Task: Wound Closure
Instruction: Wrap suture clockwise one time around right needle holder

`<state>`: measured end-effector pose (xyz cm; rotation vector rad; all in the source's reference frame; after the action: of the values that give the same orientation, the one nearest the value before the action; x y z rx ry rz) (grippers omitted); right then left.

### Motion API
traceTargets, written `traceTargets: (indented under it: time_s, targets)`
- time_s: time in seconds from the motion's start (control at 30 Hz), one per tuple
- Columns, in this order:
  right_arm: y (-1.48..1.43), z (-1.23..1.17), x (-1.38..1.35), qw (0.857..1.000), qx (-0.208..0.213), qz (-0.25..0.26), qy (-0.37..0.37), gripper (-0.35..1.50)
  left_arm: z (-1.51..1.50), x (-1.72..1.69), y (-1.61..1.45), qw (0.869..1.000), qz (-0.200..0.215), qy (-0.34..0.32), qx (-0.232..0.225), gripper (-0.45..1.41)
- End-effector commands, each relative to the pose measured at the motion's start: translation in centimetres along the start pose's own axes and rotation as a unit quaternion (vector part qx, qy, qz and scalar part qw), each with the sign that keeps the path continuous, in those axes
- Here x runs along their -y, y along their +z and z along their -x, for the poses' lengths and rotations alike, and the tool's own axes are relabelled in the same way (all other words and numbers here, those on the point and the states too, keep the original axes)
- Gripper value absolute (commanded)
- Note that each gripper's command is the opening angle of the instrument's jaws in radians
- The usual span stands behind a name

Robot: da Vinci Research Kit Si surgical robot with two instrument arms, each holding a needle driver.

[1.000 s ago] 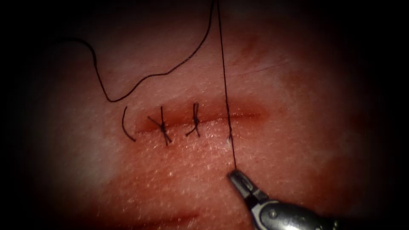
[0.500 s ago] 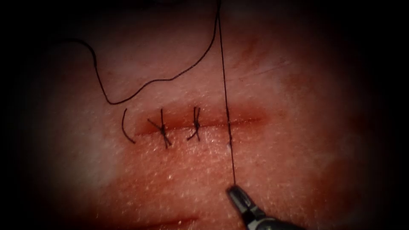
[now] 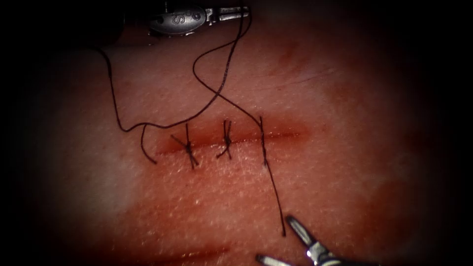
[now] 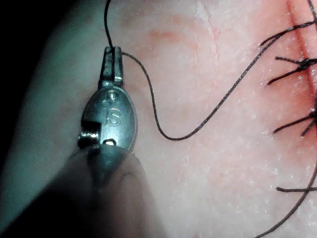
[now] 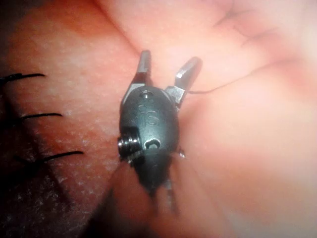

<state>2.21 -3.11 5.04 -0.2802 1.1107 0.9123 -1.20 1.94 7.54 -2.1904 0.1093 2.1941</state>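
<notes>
The cut (image 3: 290,134) runs across the tissue (image 3: 345,162). Two knotted stitches (image 3: 188,147) (image 3: 226,140) close its left part. A third stitch (image 3: 262,140) crosses it further right. From there the thread (image 3: 217,91) curls slack up to my left tool (image 3: 239,11), whose jaws are shut on it, as also seen at the left tool (image 4: 111,59). The thread's free end (image 3: 282,224) lies below the cut beside my right tool (image 3: 274,238), which stands open and holds nothing, as does the right tool (image 5: 168,58). A short dark curve (image 3: 144,145) lies at the cut's left end; whether it is the needle I cannot tell.
A long slack run of thread (image 3: 113,93) loops over the tissue above and left of the cut. Another red cut lies in the tissue (image 3: 207,207) below the cut. Stitch tails (image 5: 34,116) lie close to the right tool.
The right tool opened and let go of the thread's end, dropping lower. The taut thread went slack and curled. The left tool came into view at the top, holding thread.
</notes>
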Motion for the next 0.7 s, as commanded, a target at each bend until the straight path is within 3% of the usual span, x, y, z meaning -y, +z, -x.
traceTargets:
  time_s: [0.03, 0.07, 0.1, 0.17, 0.3, 0.37, 0.4, 0.43, 0.53, 0.57, 0.6, 0.63, 0.67, 0.7]
  targets:
    - [0.02, 0.01, -0.01, 1.000, 0.000, -0.003, -0.004, 1.35, -0.08, -0.02, 0.05, 1.000, 0.010, -0.001, -0.009, -0.45]
    - [-0.02, -0.03, -0.06, 1.000, -0.001, -0.011, -0.002, 1.35, -0.35, -0.21, 0.03, 0.999, 0.032, -0.005, -0.026, -0.45]
    - [-0.02, -0.03, -0.06, 1.000, -0.001, -0.011, -0.002, 1.35, -0.35, -0.21, 0.03, 0.999, 0.032, -0.005, -0.026, -0.45]
    - [-0.05, -0.10, -0.16, 0.999, -0.005, -0.035, -0.007, 1.36, -0.69, -0.43, 0.02, 0.997, 0.059, -0.009, -0.040, -0.45]
    - [0.01, -0.23, -0.32, 0.997, -0.001, -0.082, -0.004, 1.38, -1.05, -0.66, 0.01, 0.996, 0.077, -0.011, -0.045, -0.45]
    - [0.08, -0.29, -0.43, 0.994, 0.011, -0.110, -0.010, 1.28, -1.23, -0.76, 0.00, 0.996, 0.078, -0.012, -0.040, -0.45]
    - [0.12, -0.31, -0.48, 0.992, 0.013, -0.122, -0.016, 1.15, -1.31, -0.80, 0.00, 0.996, 0.077, -0.016, -0.037, -0.45]
    - [0.24, -0.35, -0.61, 0.987, 0.007, -0.143, -0.068, 1.10, -1.49, -0.90, -0.03, 0.997, 0.074, -0.016, -0.030, -0.45]
    - [0.39, -0.37, -0.77, 0.979, 0.012, -0.170, -0.109, 1.10, -1.63, -0.99, -0.06, 0.997, 0.072, -0.016, -0.025, -0.45]
    - [0.52, -0.37, -0.90, 0.973, 0.031, -0.198, -0.113, 0.76, -1.74, -1.05, -0.09, 0.997, 0.068, -0.016, -0.016, -0.45]
    - [0.61, -0.37, -0.99, 0.969, 0.046, -0.213, -0.112, 0.59, -1.80, -1.09, -0.12, 0.998, 0.065, -0.016, -0.009, -0.45]
    - [0.76, -0.35, -1.12, 0.965, 0.053, -0.230, -0.113, 0.24, -1.88, -1.13, -0.16, 0.998, 0.061, -0.016, -0.001, -0.45]
    - [0.82, -0.34, -1.17, 0.965, 0.053, -0.239, -0.091, -0.11, -1.91, -1.16, -0.18, 0.998, 0.060, -0.016, 0.003, -0.45]
    - [0.91, -0.31, -1.22, 0.964, 0.055, -0.254, -0.061, -0.35, -1.95, -1.18, -0.21, 0.998, 0.057, -0.016, 0.009, -0.45]
